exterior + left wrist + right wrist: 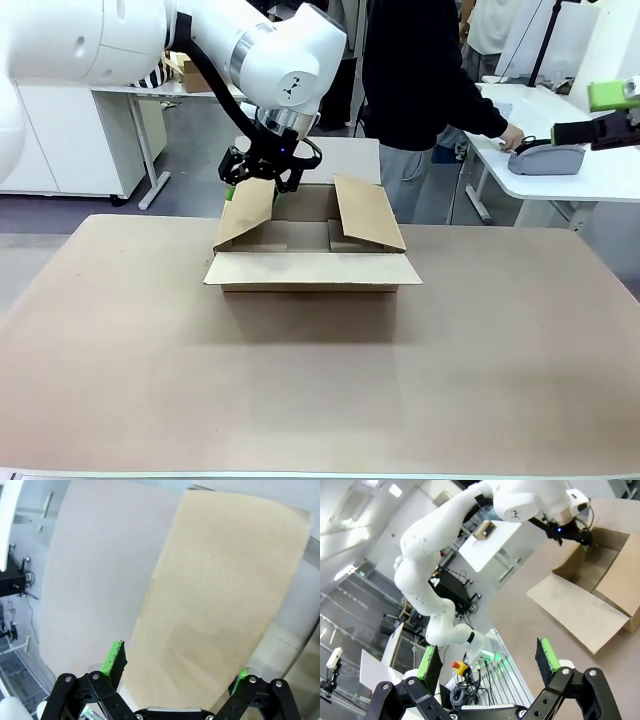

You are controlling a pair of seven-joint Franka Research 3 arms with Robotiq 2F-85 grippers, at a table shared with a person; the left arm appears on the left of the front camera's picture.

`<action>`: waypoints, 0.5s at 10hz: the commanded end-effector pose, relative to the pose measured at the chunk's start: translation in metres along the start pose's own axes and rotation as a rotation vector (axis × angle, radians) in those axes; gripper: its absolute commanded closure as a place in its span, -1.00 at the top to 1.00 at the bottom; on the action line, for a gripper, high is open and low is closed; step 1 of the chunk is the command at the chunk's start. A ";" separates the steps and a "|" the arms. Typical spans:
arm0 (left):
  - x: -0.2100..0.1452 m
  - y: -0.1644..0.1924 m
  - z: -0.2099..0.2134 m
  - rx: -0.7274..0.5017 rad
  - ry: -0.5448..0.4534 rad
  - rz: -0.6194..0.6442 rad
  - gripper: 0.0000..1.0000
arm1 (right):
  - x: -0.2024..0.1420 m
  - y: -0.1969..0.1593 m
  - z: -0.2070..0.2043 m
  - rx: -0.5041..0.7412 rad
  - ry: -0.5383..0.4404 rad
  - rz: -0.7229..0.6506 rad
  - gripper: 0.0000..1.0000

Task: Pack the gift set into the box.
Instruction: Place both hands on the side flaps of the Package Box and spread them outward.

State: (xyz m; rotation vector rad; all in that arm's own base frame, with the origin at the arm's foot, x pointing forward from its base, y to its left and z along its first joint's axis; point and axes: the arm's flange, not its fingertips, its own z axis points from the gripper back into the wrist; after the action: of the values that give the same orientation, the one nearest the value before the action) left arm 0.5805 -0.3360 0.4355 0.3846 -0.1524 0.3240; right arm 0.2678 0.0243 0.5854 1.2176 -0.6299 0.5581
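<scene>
The left gripper [258, 185] is hovering at the left flap of the large brown cardboard box [312, 262], and its fingers are wide open around the flap. The right gripper [487, 659] is standing wide open and empty. The grey soft pouch-like gift set [548, 158] is lying on the white side table [600, 178], well apart from the box, and a person's hand [513, 138] is touching it.

Matt cardboard, glossy white casing, black and green gripper parts

The box [312, 268] is plain brown corrugated cardboard, matt, with smooth-faced flaps. The bench [320, 400] has a dull, even grey-brown top without shine. The left arm [290, 60] wears glossy white plastic casing. The left gripper [179, 666] and right gripper [489, 659] have matt black links and bright green, rubbery-looking pads [548, 655]. The gift set [545, 158] looks grey and matt.
</scene>
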 end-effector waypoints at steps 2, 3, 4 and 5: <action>-0.005 0.031 0.012 0.069 -0.062 0.015 1.00 | 0.005 0.000 -0.002 0.019 -0.016 0.026 1.00; -0.007 0.040 0.017 0.057 -0.073 0.021 1.00 | 0.005 0.000 -0.002 0.019 -0.016 0.026 1.00; -0.007 0.049 0.019 0.046 -0.079 0.023 1.00 | 0.005 0.000 -0.002 0.019 -0.016 0.026 1.00; -0.004 0.060 0.019 0.034 -0.072 0.039 1.00 | 0.005 0.000 -0.002 0.019 -0.016 0.026 1.00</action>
State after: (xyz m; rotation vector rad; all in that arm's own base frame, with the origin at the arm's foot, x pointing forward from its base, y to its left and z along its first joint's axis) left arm 0.5663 -0.3105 0.4766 0.4348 -0.2040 0.3425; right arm 0.2678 0.0243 0.5855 1.2180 -0.6304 0.5582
